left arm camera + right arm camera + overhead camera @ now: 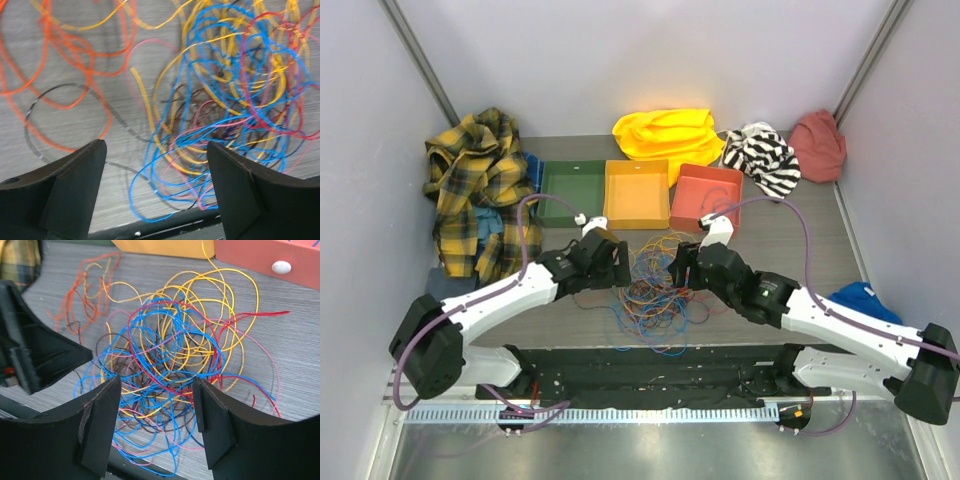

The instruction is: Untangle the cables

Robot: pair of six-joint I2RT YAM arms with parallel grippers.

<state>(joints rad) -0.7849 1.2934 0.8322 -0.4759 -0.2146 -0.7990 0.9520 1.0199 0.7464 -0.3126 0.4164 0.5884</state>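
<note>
The cables (650, 285) were seen heaped on the bench (800, 250) at the middle of the top view, just below a row of three trays: a green tray (572, 192), an orange tray (637, 193) and a red tray (707, 197). The heap was flanked by the left claw (608, 262) on its left and the right claw (682, 265) on its right, both close to it.

Each claw was held wide open, and nothing was gripped by either. In the wrist views the strands were seen lying on the bench beyond and between the jaws, not pinched.

The task was judged to be at an early stage. Blue, yellow, red, pink and dark strands were knotted together in one dense mass, and one cable had been laid by itself in the red tray. The orange strands (60, 55) were found somewhat apart, spread at the left of the heap, though it could not be told whether they were fully free. Nearly all the separating was therefore judged to be left.

The layout of arms, trays and heap was given only by the top view, where single strands could hardly be told apart. A thin black loop (50, 97) beside the orange strands was shown by the left wrist view, which was blurred. The knot was shown most sharply by the right wrist view, where a red end (277, 313) was seen sticking out to the right.
</note>
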